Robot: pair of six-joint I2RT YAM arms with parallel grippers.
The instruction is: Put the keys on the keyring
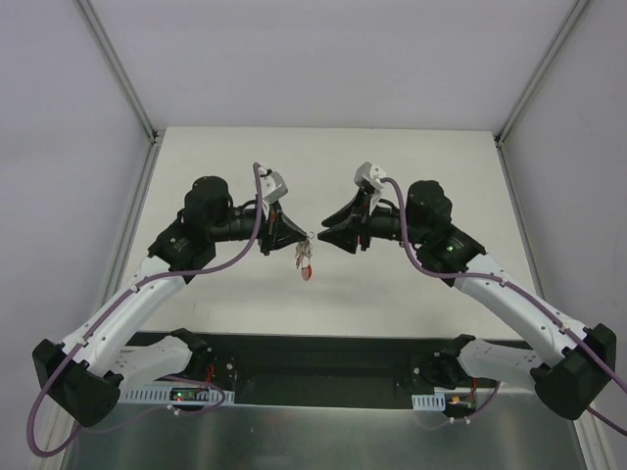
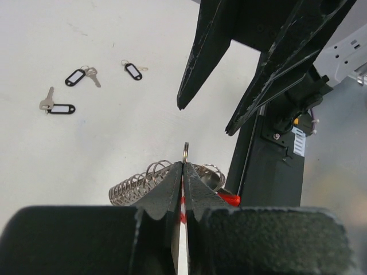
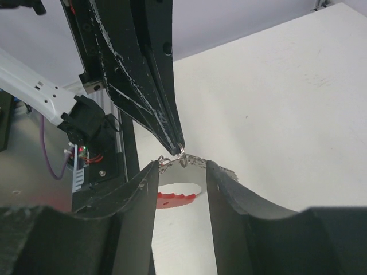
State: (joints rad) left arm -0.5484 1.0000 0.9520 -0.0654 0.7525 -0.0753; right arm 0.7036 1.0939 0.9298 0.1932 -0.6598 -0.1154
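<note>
My left gripper (image 2: 184,163) is shut on the keyring (image 2: 137,184), a grey coiled loop with a red part (image 2: 229,199). A small metal ring (image 2: 185,152) sticks up between its tips. In the top view the keyring (image 1: 306,262) hangs below the left gripper (image 1: 297,235), above the table. My right gripper (image 3: 182,166) is open, its fingertips close to the keyring without touching. It faces the left gripper (image 3: 179,144) tip to tip. Three black-tagged keys (image 2: 74,77), (image 2: 133,71), (image 2: 57,107) lie on the table.
The white table (image 1: 411,166) ends at a black rail (image 1: 323,357) by the arm bases. Grey enclosure walls with metal posts (image 1: 122,73) stand at the left, right and back. The right arm's base and wiring (image 2: 281,143) stand by the black rail.
</note>
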